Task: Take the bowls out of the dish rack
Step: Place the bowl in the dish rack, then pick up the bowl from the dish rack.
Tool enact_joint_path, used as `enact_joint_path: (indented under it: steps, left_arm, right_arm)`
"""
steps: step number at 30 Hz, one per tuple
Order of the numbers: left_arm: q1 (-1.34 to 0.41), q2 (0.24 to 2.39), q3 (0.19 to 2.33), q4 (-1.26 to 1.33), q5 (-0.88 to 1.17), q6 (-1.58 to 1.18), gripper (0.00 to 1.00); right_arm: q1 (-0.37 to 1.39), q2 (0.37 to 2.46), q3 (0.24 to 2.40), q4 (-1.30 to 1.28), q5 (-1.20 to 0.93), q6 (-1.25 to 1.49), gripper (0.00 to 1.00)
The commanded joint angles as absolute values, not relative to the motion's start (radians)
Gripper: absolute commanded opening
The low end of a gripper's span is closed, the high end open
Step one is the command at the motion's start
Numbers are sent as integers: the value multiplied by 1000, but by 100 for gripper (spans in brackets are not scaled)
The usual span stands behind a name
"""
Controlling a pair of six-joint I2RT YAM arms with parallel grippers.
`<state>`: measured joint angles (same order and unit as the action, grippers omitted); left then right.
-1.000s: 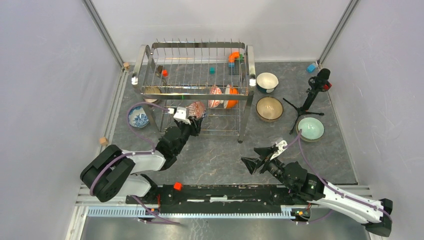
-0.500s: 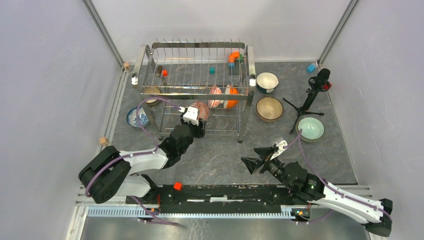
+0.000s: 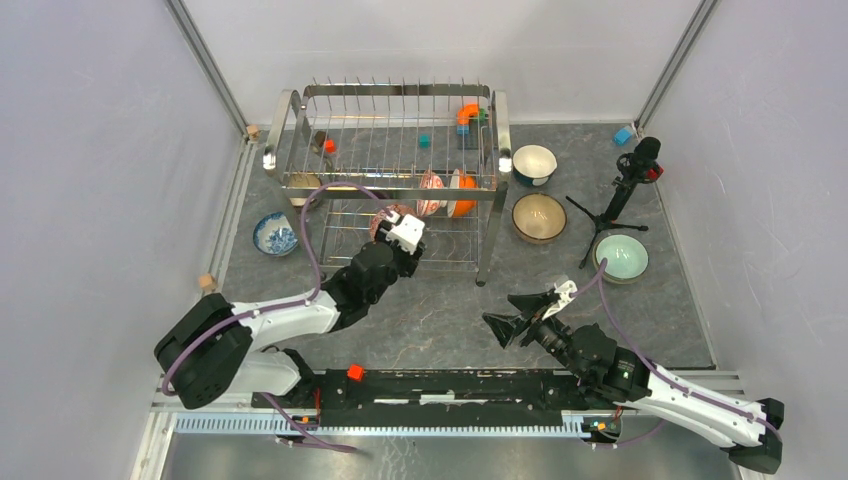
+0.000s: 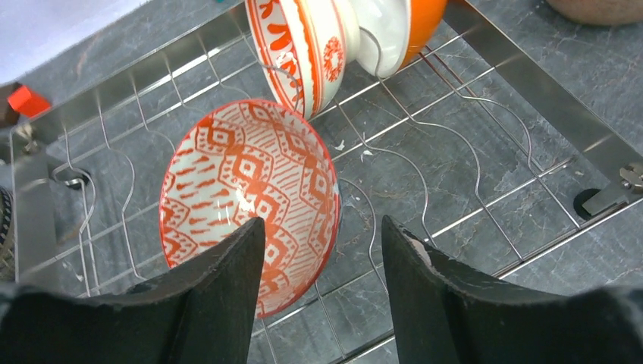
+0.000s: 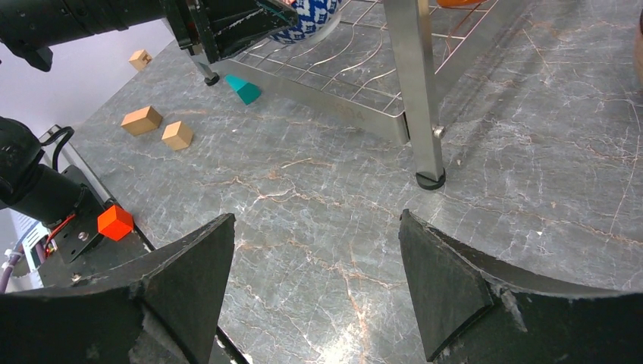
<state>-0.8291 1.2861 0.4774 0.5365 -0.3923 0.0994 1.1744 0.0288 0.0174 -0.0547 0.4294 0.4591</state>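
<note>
Grey marbled tabletop is where this bowl belongs, and it has not got there. Over the last second your left fingers have spread from a narrower set to a wide gap while the arm swung rightwards along the dish rack. They grip nothing now. The red-patterned bowl lies tilted on the lower tier's wires, just in front of the red-and-white bowl and orange bowl. Treat it as still loaded, so you will likely need a fresh grip. Your right fingers hang wide and empty, unchanged.
</note>
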Motion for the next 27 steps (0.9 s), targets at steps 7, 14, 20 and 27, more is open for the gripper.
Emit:
enact_joint_path:
  steps: [7, 14, 20, 27]
  left_arm:
    - [-838, 1373, 608, 389, -333, 291, 56]
    - [-839, 1445, 637, 370, -353, 286, 52]
    - [-839, 1449, 637, 380, -369, 282, 44]
    - [-839, 1473, 660, 352, -373, 271, 36]
  right_arm:
    - [1176, 6, -71, -74, 449, 466, 85]
    - [1176, 4, -75, -79, 449, 471, 85]
    - [1176, 5, -74, -81, 448, 471, 85]
    - [1176, 5, -71, -86, 448, 475, 85]
